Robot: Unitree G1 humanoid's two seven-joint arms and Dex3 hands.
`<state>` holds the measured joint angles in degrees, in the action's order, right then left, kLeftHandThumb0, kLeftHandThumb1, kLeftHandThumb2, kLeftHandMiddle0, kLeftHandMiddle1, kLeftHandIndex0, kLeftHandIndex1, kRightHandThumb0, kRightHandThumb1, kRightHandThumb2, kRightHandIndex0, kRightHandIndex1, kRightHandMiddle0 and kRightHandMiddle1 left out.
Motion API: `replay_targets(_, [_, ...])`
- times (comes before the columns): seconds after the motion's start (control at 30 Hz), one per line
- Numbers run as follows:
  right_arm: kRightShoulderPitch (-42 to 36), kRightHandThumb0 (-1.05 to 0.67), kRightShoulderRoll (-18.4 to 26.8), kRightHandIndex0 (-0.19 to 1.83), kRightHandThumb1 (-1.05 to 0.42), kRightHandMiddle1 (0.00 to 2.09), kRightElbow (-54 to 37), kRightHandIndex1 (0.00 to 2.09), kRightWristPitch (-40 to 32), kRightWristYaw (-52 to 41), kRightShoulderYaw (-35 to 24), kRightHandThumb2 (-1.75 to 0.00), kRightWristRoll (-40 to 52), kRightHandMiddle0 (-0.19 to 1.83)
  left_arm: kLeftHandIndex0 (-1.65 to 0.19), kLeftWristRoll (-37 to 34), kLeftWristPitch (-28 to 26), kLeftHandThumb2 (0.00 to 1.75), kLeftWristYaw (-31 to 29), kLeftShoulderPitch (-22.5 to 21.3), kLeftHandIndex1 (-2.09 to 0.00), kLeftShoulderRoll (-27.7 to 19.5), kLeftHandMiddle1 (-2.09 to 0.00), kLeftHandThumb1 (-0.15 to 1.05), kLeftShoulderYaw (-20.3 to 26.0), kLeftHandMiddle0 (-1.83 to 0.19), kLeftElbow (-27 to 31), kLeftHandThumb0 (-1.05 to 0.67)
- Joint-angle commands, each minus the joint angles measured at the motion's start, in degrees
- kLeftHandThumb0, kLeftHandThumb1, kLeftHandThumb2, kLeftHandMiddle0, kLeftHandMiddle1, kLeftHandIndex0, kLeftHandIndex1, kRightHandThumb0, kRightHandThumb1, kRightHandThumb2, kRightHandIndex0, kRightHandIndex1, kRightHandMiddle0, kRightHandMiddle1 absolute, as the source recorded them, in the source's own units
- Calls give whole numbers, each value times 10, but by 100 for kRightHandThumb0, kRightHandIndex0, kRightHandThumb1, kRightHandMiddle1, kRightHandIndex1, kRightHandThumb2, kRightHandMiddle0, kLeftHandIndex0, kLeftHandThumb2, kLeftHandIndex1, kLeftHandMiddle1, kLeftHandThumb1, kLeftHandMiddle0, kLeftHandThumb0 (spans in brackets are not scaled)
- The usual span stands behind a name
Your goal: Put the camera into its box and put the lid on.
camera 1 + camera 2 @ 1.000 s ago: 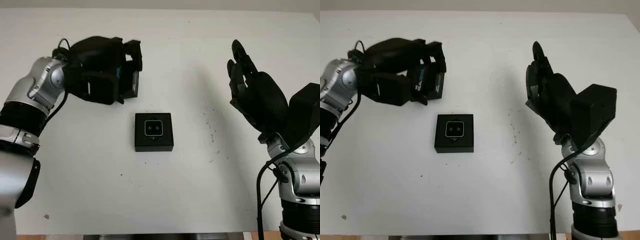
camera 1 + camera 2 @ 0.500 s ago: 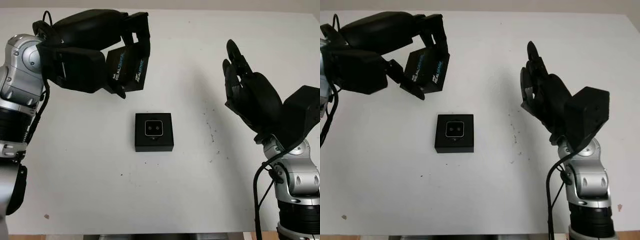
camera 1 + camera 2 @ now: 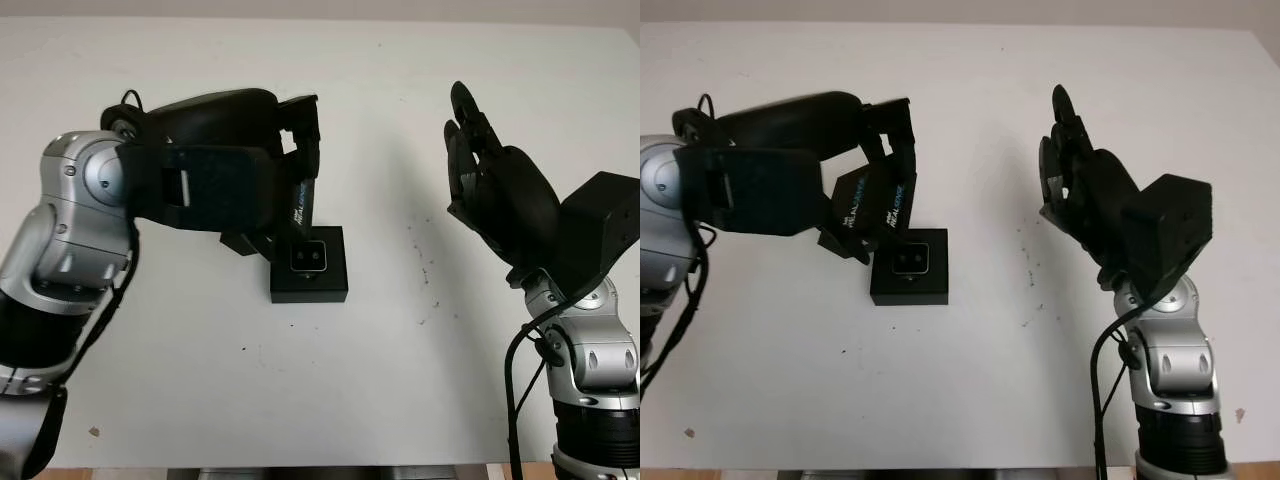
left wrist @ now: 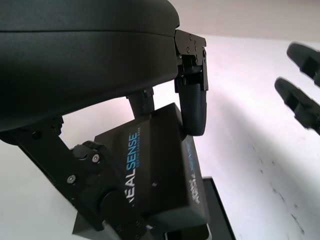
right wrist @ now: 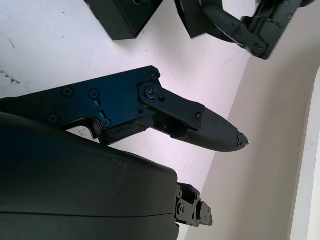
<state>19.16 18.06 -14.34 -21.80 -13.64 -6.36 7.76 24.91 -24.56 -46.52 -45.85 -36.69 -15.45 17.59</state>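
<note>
A black box (image 3: 312,285) lies open in the middle of the white table, with the small camera (image 3: 307,257) set in it, lens side up. My left hand (image 3: 285,185) is shut on the black lid (image 3: 877,205), printed REALSENSE. It holds the lid tilted, just above the box's back left corner, and covers part of that corner. In the left wrist view the fingers (image 4: 192,107) clamp the lid (image 4: 150,180) from both sides. My right hand (image 3: 475,150) is open and raised off the table, to the right of the box.
The white table (image 3: 330,400) has small dark specks (image 3: 420,260) to the right of the box. Its far edge (image 3: 380,20) runs along the top. In the right wrist view the box (image 5: 120,17) sits beyond my hand's fingers (image 5: 200,127).
My left hand has carried the lid from the back left down and to the right, over the box's back left corner. The right hand has barely shifted.
</note>
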Motion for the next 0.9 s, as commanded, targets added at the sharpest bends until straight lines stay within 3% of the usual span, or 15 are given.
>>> replay_targets(0.0, [-6,-67,-4,-19,-105,0,-15,0,-4,4,2,-82,0,-19,-17,13,-14,9,-5,4,-194,4,-200,105,-13,-36,20,-24])
replay_targets(0.13, [-6,-66,-1,-19,-105,0,-17,0,-7,1,6,-83,1,-19,-14,52,-67,9,-31,1,-171,7,-192,105,-46,-29,36,-25])
replay_targets(0.2, [-6,-67,-4,-19,-105,0,-14,0,-2,3,6,-82,0,-19,-14,66,-87,12,-44,4,-189,11,-206,105,-62,-34,39,-25])
replay_targets(0.3, [-4,-68,-11,-19,-105,0,-11,0,2,10,8,-82,-2,-19,-19,63,-81,11,-39,17,-190,24,-209,105,-70,-47,27,-23])
replay_targets(0.4, [-5,-70,-18,-19,-105,0,-10,0,4,16,11,-80,-3,-19,-22,52,-79,13,-32,24,-207,36,-209,105,-67,-74,18,-23])
replay_targets(0.53, [-6,-70,-27,-19,-105,0,-9,0,7,25,14,-79,-6,-19,-29,51,-79,13,-30,23,-209,46,-209,105,-72,-72,10,-24])
replay_targets(0.67, [-10,-69,-31,-19,-105,0,-11,0,8,27,14,-79,-6,-19,-19,62,-100,11,-26,16,-206,60,-209,105,-79,-53,-11,-25])
replay_targets(0.77, [-16,-70,-28,-19,-105,0,-15,0,8,23,14,-78,-6,-19,-23,75,-119,11,-22,9,-209,71,-209,105,-88,-60,-31,-24])
replay_targets(0.87, [-21,-70,-26,-19,-105,0,-13,0,15,18,13,-78,-7,-19,-19,88,-146,10,-21,1,-204,84,-209,105,-99,-40,-41,-25])
